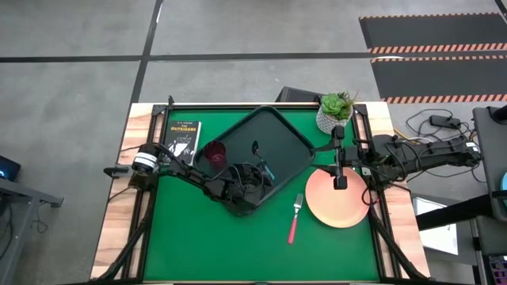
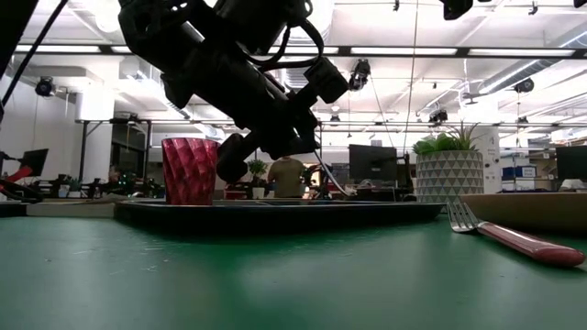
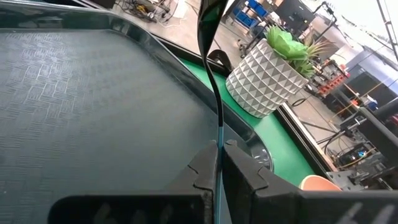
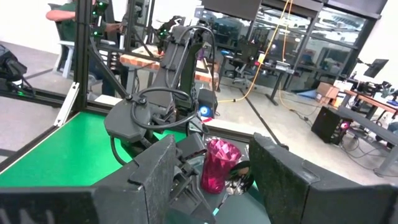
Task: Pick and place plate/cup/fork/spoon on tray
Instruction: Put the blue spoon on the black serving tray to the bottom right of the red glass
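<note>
Nearest the front edge of the green table lies the slim fork with silver tines and a pink handle [image 1: 295, 219], untouched, just left of the round flat peach-pink plate [image 1: 337, 198] that sits at the right, also still on the cloth. The right gripper [image 1: 340, 181] hangs over the plate's far-left part with its fingers spread apart and nothing between them, seemingly waiting. A little farther in, the left gripper [image 3: 219, 163] is low over the near corner of the large black rectangular tray [image 1: 297, 150], its fingers pressed together on the slim spoon with a silver bowl and a light teal handle [image 3: 214, 87], which it holds by the handle so that the bowl end points out across the tray; whether the spoon already touches the tray floor is hard to judge from these views. At the tray's left edge stands the small dark red cup [image 1: 215, 153], upright and apparently inside the rim. Beyond the tray, a black book lies at the far left and a white pot with a green plant [image 1: 334, 113] at the far right. So the cup looks placed, the spoon is nearly delivered, and the fork and plate remain.
</note>
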`<state>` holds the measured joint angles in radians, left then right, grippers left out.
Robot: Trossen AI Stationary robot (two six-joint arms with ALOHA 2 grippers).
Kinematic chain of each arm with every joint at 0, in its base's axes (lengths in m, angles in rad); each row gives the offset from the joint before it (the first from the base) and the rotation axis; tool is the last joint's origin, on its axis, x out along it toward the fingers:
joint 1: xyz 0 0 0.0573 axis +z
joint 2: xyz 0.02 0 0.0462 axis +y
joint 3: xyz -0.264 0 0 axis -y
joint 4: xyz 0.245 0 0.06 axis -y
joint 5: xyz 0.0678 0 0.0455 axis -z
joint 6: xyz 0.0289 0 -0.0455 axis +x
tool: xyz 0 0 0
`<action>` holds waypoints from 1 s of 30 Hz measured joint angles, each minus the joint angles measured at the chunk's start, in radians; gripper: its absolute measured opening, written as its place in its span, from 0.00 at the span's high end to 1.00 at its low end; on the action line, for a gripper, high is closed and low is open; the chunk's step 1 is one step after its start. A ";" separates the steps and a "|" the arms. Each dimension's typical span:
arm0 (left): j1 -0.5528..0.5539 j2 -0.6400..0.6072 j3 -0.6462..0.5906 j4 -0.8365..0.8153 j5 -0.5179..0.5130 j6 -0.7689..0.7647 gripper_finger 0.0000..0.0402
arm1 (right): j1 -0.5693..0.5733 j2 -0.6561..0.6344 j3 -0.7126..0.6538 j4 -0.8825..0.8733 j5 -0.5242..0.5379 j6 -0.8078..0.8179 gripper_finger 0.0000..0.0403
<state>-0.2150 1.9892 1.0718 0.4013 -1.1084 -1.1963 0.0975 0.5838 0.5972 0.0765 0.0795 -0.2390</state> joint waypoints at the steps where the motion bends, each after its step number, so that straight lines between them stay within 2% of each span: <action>1: 0.000 0.000 0.000 0.000 0.000 0.001 1.00 | 0.000 0.000 0.000 0.000 0.000 0.000 0.52; 30: 0.006 0.000 0.000 0.000 0.000 -0.028 1.00 | 0.000 -0.007 0.000 -0.049 0.001 -0.007 0.52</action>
<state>-0.2085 1.9892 1.0718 0.4015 -1.1080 -1.2243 0.0978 0.5766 0.5972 0.0273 0.0803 -0.2462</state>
